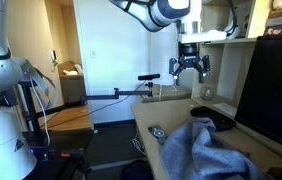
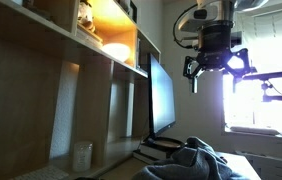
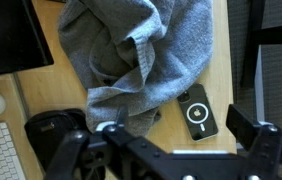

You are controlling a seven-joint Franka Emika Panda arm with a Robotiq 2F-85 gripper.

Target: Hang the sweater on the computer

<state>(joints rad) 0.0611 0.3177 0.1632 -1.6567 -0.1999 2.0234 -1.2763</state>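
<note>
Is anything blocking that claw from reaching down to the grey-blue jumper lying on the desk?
Nothing visible does. The open gripper hangs in free air above the crumpled grey-blue knit sweater, lying on the wooden desk beside the large black monitor. A small dark flat device lies at the sweater's edge, not on it.

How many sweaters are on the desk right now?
1. The sweater lies crumpled on the desk beside the monitor; a second could hide underneath.

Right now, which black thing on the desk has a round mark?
The small flat device beside the sweater; the big monitor shows only a plain dark screen.
</note>
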